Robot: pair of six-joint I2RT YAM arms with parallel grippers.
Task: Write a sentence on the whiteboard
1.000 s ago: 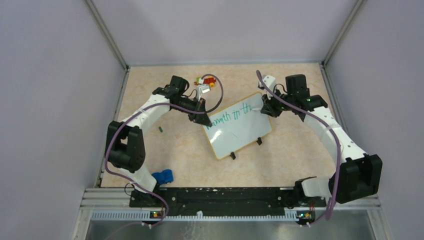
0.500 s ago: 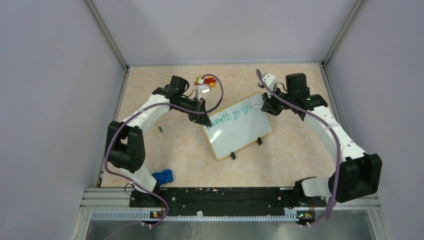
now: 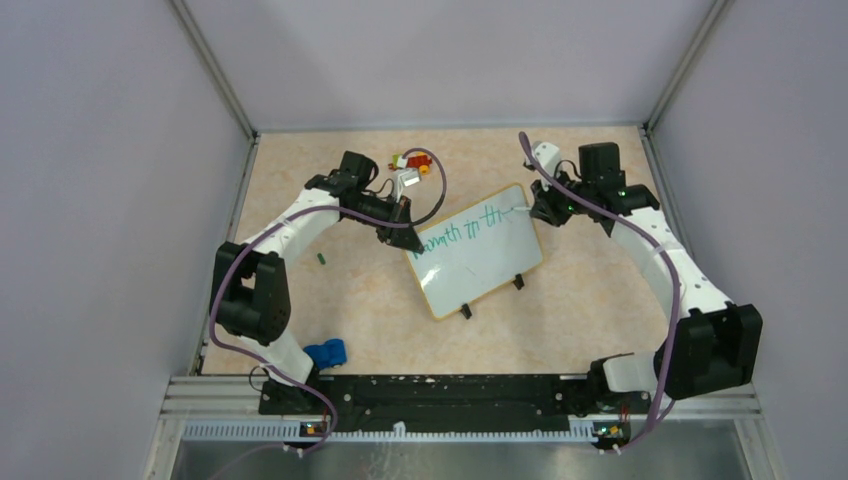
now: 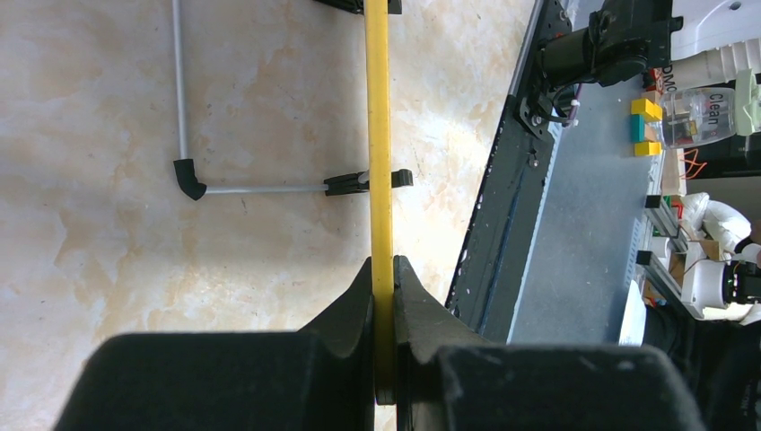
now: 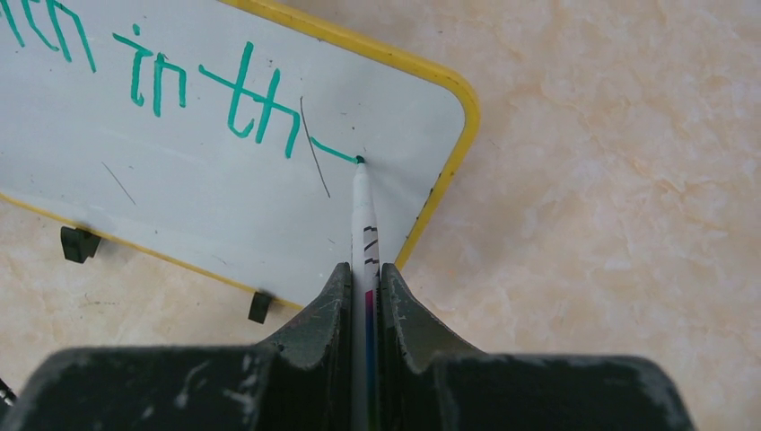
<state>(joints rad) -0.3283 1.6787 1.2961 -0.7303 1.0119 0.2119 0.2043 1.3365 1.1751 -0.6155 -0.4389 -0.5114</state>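
— Where's the board (image 3: 480, 265)?
— On the counter (image 3: 360, 300), its yellow rim pinched in the left claw (image 4: 383, 269), shut tight.
— And the writing (image 5: 161, 81)?
— Green, just ahead of the right claw (image 5: 363, 274), which is clamped on a marker (image 5: 363, 211), tip touching the board near its corner.

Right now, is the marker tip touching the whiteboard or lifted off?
Touching: the marker tip sits on the whiteboard at the green stroke's end.
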